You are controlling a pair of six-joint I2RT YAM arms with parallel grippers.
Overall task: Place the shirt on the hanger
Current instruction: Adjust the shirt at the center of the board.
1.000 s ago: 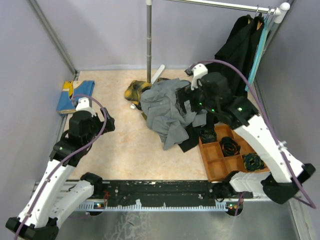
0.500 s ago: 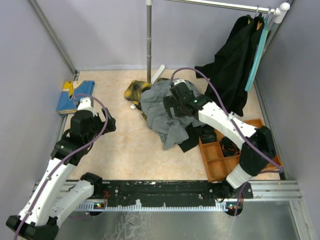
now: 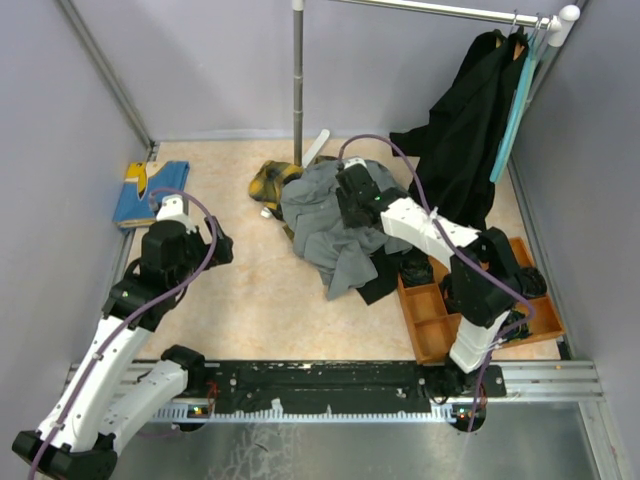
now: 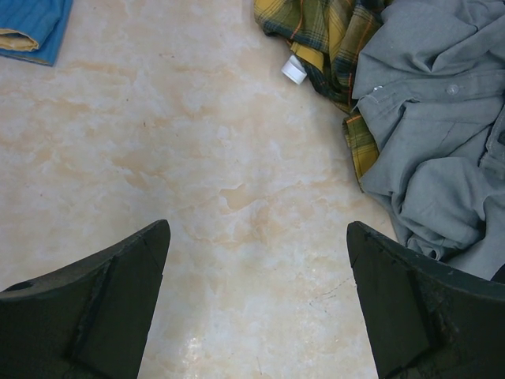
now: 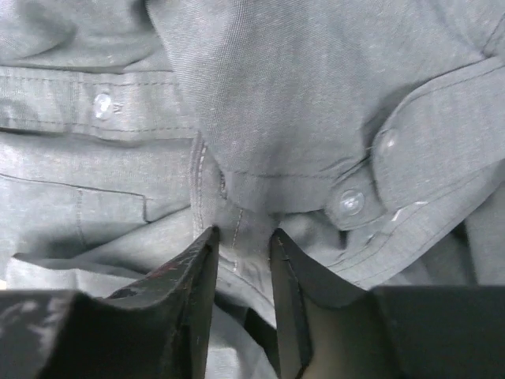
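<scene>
The grey button-up shirt (image 3: 330, 225) lies crumpled in a heap mid-table, and its edge shows at the right of the left wrist view (image 4: 442, 142). My right gripper (image 3: 352, 195) is pressed down into the top of the heap. In the right wrist view its jaws (image 5: 241, 237) are pinched on a fold of the shirt (image 5: 300, 95) by a buttoned seam. A pale teal hanger (image 3: 515, 105) hangs edge-on from the rail at the far right. My left gripper (image 3: 205, 245) hovers over bare table at the left, its jaws (image 4: 256, 229) wide open and empty.
A yellow plaid garment (image 3: 270, 182) lies beside the shirt at the foot of the upright pole (image 3: 298, 80). A black garment (image 3: 470, 110) hangs from the rail. An orange tray (image 3: 430, 325) holding black cables sits near right. A blue folded cloth (image 3: 148, 190) lies far left.
My right arm lowered from above the shirt heap into it. Its jaws closed from wide open onto a fold. The left arm stayed still.
</scene>
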